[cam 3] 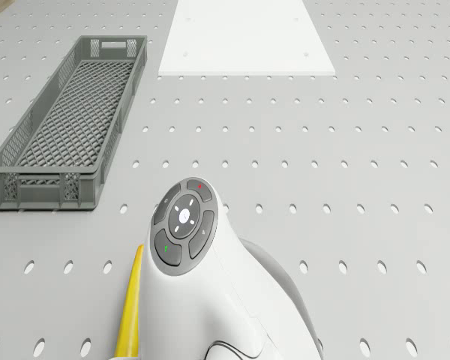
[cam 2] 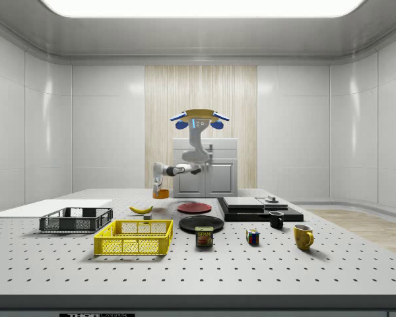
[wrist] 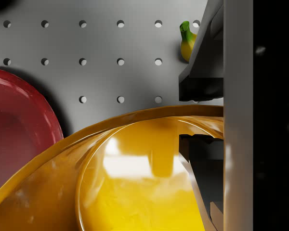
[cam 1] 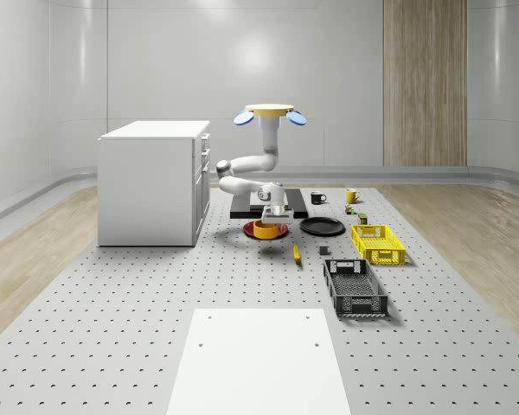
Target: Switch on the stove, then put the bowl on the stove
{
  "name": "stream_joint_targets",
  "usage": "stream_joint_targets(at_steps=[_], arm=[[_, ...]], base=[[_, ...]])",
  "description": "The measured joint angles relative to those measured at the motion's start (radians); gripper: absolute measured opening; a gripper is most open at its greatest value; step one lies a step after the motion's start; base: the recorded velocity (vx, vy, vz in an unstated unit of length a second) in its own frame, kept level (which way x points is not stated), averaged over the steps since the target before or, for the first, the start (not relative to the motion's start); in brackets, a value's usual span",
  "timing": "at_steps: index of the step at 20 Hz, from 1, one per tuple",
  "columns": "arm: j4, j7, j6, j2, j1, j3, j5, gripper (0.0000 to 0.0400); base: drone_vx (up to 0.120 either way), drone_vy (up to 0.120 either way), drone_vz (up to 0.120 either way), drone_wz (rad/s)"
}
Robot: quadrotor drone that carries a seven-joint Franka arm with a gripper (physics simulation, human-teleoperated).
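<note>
While we pinch the bowl's (wrist: 135,183) wall in the gripper (wrist: 202,118), one finger inside the rim and one outside, the bowl hangs off the bench beside the red plate (cam 1: 253,229). We judge the carry underway, so we should keep the bowl level and high enough to pass the plate's edge. Beyond it lies the black stove (cam 1: 242,206), toward the bench's far edge beside the cabinet (cam 1: 151,181). Our drone (cam 1: 269,112) hovers above the bench.

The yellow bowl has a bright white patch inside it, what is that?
Wrist view: glare from the room's light reflecting off the glossy inside of the bowl, which the gripper grips by its rim. Side view: a big bright ceiling light panel glows overhead.
</note>
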Motion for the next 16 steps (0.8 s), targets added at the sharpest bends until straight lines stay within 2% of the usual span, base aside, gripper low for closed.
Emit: stream_joint_targets(at_steps=[6, 16], arm=[[-0.001, 0.000, -0.001, -0.001, 0.000, 0.003, 0.003, 0.0100], [-0.001, 0.001, 0.000, -0.002, -0.001, 0.003, 0.004, 0.0100]], base=[[-0.120, 0.107, 0.107, 0.000], [-0.120, 0.000, 0.008, 0.000]])
